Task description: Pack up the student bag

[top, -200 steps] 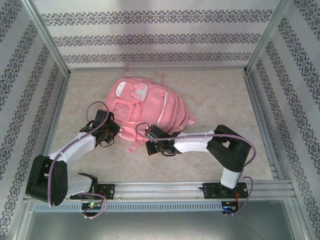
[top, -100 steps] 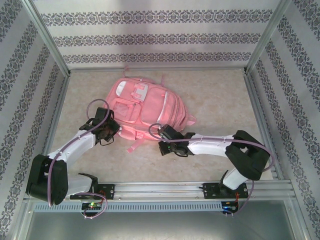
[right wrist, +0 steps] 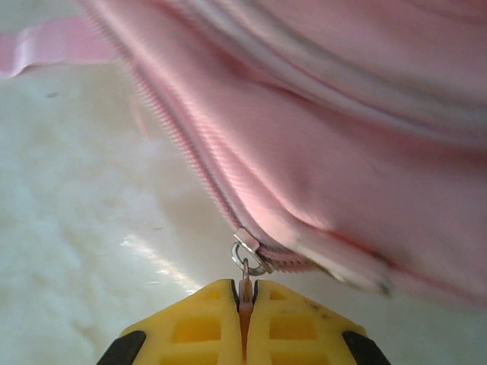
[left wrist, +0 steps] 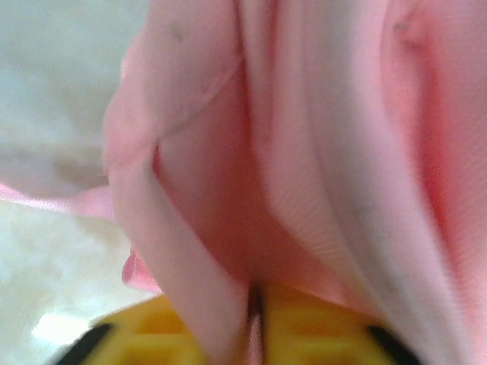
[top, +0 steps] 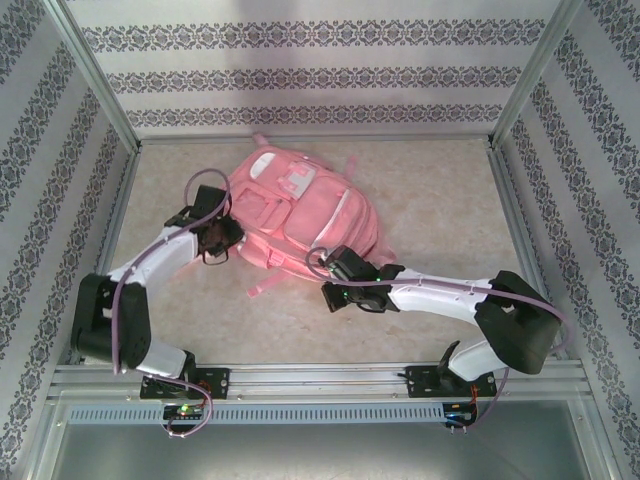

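Bag (top: 300,215) lies on the surface (top: 440,200), slightly left of centre. At the left wrist, left fingers (left wrist: 319,323) sit nearly closed, pinching a fold of its fabric. At the right wrist, right fingers (right wrist: 198,323) clamp the zip pull (right wrist: 245,287).

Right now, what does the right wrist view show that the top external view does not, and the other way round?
Right wrist view: the right gripper has its yellow fingers shut on the zipper pull, whose metal ring joins the slider on a zip along the student bag.
Top external view: the whole layout, with the bag lying in the middle of the table, the left gripper against its left side, and a loose strap trailing toward the arms.
Both: the pink bag with the right gripper at its near edge.
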Controlling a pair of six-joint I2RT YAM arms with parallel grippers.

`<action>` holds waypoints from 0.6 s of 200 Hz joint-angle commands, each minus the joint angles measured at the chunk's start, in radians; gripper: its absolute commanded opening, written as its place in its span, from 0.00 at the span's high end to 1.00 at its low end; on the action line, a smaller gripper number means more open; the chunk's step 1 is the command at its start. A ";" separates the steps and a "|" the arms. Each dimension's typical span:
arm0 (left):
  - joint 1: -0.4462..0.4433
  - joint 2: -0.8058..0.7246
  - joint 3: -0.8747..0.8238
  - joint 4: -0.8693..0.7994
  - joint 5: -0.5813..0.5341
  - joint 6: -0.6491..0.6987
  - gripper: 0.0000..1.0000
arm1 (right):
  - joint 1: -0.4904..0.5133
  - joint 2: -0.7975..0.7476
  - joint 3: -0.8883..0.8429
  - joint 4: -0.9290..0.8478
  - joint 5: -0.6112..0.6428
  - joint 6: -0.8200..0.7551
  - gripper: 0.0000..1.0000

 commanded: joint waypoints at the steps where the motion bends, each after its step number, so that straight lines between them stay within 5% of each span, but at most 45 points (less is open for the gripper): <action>1: -0.002 0.088 0.164 0.000 0.144 0.153 0.54 | 0.070 0.056 0.115 -0.040 -0.108 -0.018 1.00; 19: 0.000 0.122 0.235 -0.079 0.157 0.172 0.44 | 0.090 0.128 0.198 -0.026 -0.132 0.031 1.00; 64: 0.038 -0.070 0.072 -0.045 0.218 0.052 0.44 | 0.091 0.251 0.313 0.016 -0.152 0.146 1.00; 120: -0.020 -0.211 -0.285 0.299 0.334 -0.275 0.48 | 0.081 0.263 0.307 0.039 -0.155 0.207 1.00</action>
